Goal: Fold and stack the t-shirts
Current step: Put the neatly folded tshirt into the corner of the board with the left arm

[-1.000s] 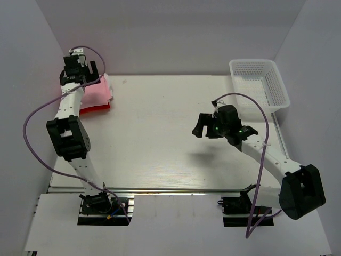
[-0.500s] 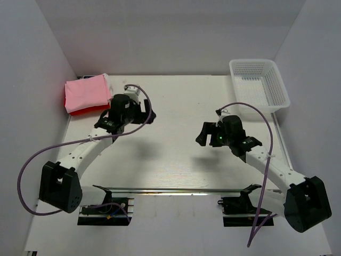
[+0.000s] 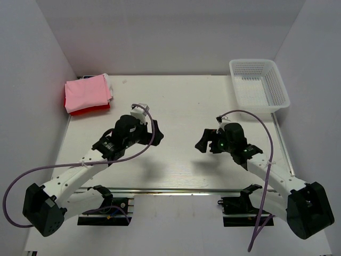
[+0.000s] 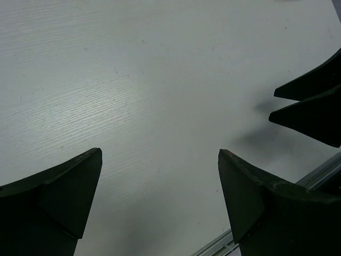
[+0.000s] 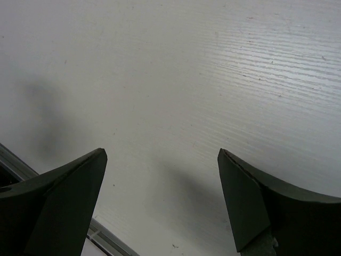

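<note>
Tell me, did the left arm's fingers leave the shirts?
Yes. The left fingers swung from the shirt pile toward the middle of the table.

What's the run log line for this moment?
left gripper: open, empty | right gripper: open, empty | t-shirts: folded stack, far-left corner

Our top camera hangs above and behind the left arm [image 3: 80,164] and right arm [image 3: 269,168]. It looks down and forward over the whole desk [image 3: 181,106], distant enough to hold the stacked t-shirts [image 3: 87,94] far left and the mesh basket [image 3: 259,82] far right. Each wrist camera sits close above the bare desk middle, looking out between its own jaws. Both wrist views share the metal rail [image 4: 216,245] at the near edge with the top view.
</note>
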Controlling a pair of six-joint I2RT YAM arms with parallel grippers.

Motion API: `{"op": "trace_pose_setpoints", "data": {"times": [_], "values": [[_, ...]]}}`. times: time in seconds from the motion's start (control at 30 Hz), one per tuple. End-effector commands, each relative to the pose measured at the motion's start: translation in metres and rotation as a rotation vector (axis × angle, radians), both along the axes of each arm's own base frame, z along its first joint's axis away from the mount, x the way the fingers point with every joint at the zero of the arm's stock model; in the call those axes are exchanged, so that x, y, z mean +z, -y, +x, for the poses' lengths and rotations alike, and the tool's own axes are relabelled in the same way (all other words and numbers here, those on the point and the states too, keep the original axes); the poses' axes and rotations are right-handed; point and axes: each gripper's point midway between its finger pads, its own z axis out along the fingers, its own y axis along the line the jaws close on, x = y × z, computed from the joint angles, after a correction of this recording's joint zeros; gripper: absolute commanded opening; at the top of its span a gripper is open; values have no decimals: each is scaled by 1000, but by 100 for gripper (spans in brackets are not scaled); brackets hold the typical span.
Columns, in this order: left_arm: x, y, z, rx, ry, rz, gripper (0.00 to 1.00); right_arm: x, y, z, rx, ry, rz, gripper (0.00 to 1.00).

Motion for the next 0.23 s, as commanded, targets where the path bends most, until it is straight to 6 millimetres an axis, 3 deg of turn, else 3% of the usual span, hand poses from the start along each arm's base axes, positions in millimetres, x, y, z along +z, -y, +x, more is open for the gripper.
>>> {"op": "trace_pose_setpoints", "data": {"times": [0.0, 0.2], "values": [[-3, 0, -3, 16, 12, 12, 100, 21, -7, 9, 3, 78, 55, 90], [-13, 1, -3, 36, 0, 65, 100, 25, -3, 8, -15, 125, 64, 90]]}}
